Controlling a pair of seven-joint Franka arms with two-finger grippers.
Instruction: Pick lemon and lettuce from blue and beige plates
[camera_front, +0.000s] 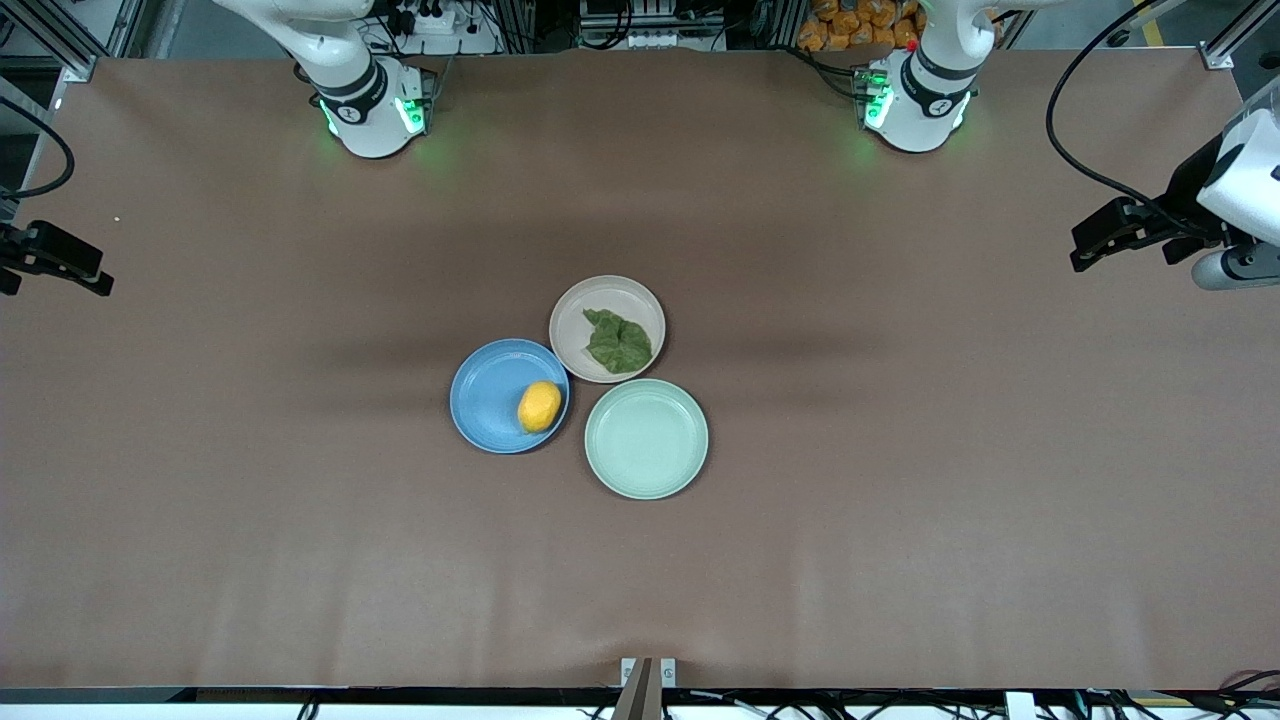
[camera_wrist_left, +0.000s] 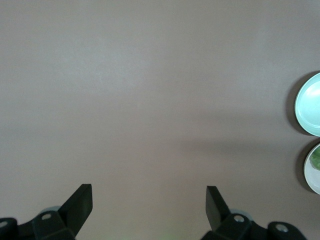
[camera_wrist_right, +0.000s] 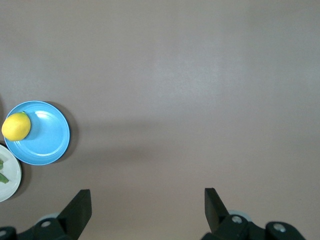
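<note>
A yellow lemon (camera_front: 539, 406) lies on the blue plate (camera_front: 485, 395) at the table's middle. A green lettuce leaf (camera_front: 618, 341) lies on the beige plate (camera_front: 580, 310), which is farther from the front camera. My left gripper (camera_front: 1085, 252) is open and empty above the table's edge at the left arm's end, well away from the plates. My right gripper (camera_front: 95, 282) is open and empty above the right arm's end. The right wrist view shows the open gripper (camera_wrist_right: 147, 197), the lemon (camera_wrist_right: 16, 126) and the blue plate (camera_wrist_right: 47, 135). The left wrist view shows the open gripper (camera_wrist_left: 150, 192) and the beige plate's rim (camera_wrist_left: 314, 172).
An empty pale green plate (camera_front: 646, 438) lies close to both other plates, nearest the front camera; it also shows in the left wrist view (camera_wrist_left: 310, 102). Bare brown tabletop (camera_front: 900, 500) lies all around the plates.
</note>
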